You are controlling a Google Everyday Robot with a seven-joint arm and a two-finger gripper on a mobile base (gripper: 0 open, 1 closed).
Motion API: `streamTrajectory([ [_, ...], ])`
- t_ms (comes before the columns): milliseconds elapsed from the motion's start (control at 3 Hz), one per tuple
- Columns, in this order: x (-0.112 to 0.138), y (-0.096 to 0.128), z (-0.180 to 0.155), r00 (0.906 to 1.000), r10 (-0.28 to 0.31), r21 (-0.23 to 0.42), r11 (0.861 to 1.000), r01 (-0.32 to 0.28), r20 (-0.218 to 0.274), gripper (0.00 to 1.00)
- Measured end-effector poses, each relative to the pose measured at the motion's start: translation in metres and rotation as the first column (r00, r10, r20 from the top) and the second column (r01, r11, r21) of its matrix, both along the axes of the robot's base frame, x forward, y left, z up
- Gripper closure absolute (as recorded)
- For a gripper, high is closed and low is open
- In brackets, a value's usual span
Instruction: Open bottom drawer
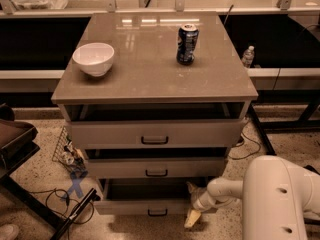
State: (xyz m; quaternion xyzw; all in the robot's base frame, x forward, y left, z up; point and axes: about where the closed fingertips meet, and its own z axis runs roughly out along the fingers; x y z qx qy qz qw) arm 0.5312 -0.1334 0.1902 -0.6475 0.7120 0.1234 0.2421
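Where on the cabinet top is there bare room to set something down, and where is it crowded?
On the cabinet top, the patch between the white bowl and the soda can is bare, as is the front strip. Crowded spot: the hand sits at the right front corner of the bottom drawer.

Arm [227, 188], white: reaches left from lower right, gripper [192, 204] low beneath the desk's [150, 76] front right corner, fingers spread.
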Motion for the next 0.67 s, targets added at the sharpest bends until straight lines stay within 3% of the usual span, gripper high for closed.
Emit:
streamTrajectory([
  [333, -0.001, 0.002, -0.001, 1.0000, 0.002, 0.001, 1.000, -0.002, -0.002, 0.18],
  [667, -0.027, -0.005, -0.013, 0.9981, -0.011, -0.032, 0.999, 0.009, -0.060, 0.41],
])
